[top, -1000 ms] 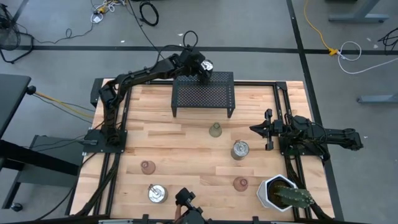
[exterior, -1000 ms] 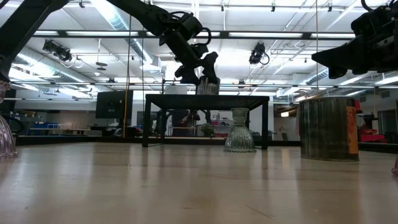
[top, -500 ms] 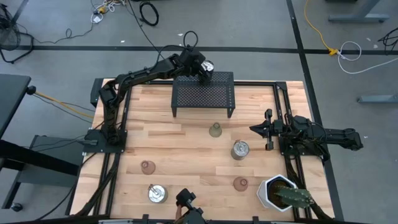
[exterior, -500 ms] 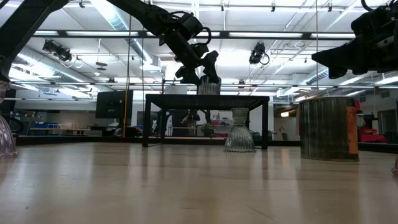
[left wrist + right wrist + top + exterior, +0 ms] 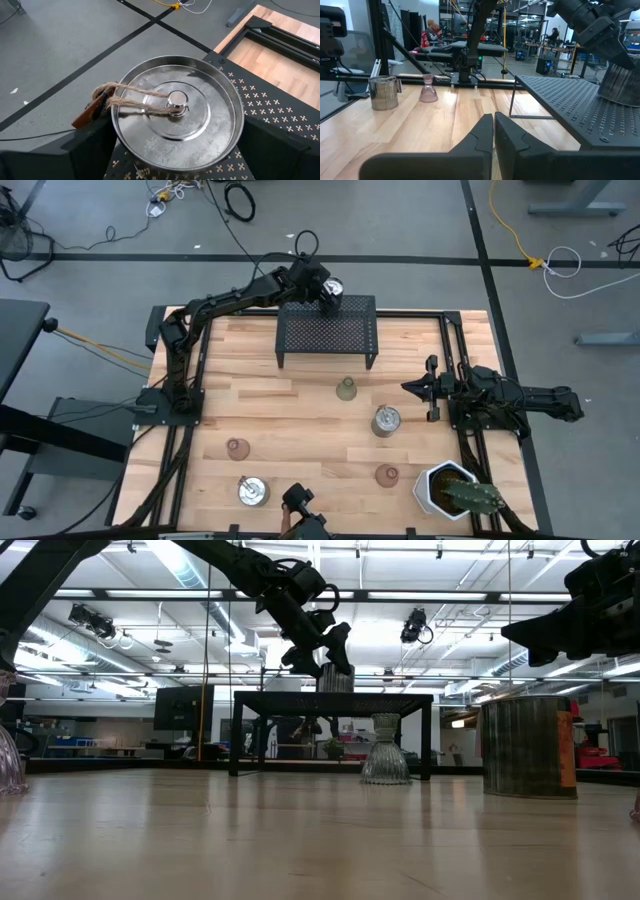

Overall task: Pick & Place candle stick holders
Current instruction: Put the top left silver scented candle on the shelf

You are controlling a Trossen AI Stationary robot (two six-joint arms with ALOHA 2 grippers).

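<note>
Left claw (image 5: 328, 292) is hanging over the middle of the far edge of the black mesh rack (image 5: 327, 330), fingers spread wide around a silvery holder (image 5: 177, 111) that is sitting upright on the rack top, directly under the claw between the two fingers. Fingers are looking clear of its wall, so probably just released. Its axis is vertical, so backing straight up is likely the clean exit. Right claw (image 5: 428, 389) is waiting pinched together at the counter's (image 5: 260, 415) right edge. Nearest remaining ones, another silvery holder (image 5: 386, 420) and the olive-green cup (image 5: 346, 389), are closer to the right claw.
</note>
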